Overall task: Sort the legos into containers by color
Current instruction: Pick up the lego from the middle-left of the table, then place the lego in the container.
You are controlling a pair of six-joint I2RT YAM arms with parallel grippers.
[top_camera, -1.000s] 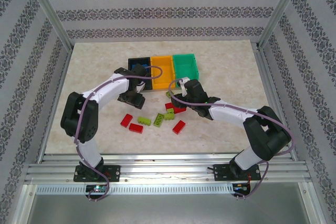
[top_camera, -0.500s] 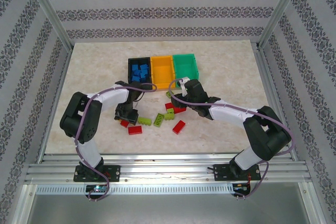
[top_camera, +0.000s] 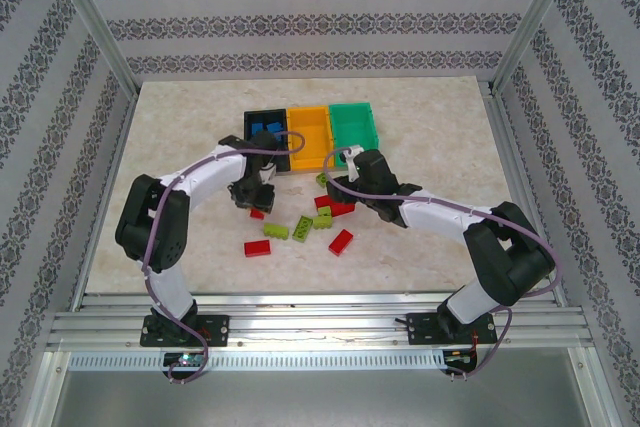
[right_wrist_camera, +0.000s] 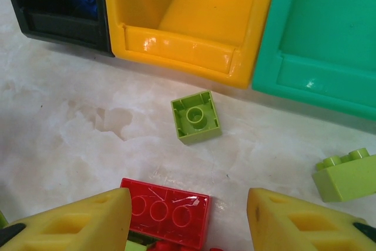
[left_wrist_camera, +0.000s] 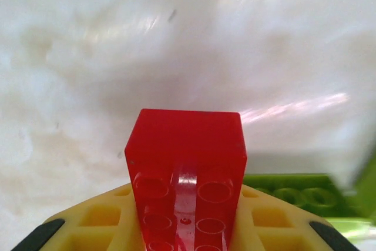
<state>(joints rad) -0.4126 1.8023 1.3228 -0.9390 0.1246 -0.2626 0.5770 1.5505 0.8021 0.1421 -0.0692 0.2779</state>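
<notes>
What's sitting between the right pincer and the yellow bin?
In the right wrist view, one small lime green brick lies alone on the bare table, short of the yellow bin. A red brick sits between the fingers of the open right pincer.

No text, label, brand, number or sign can be read. The red lego (left_wrist_camera: 185, 163), seen close in the left wrist view, shows plain moulded plastic with no legible lettering. A brownish mark on the inner wall of the orange-yellow bin (right_wrist_camera: 194, 22) is too blurred to read.
</notes>
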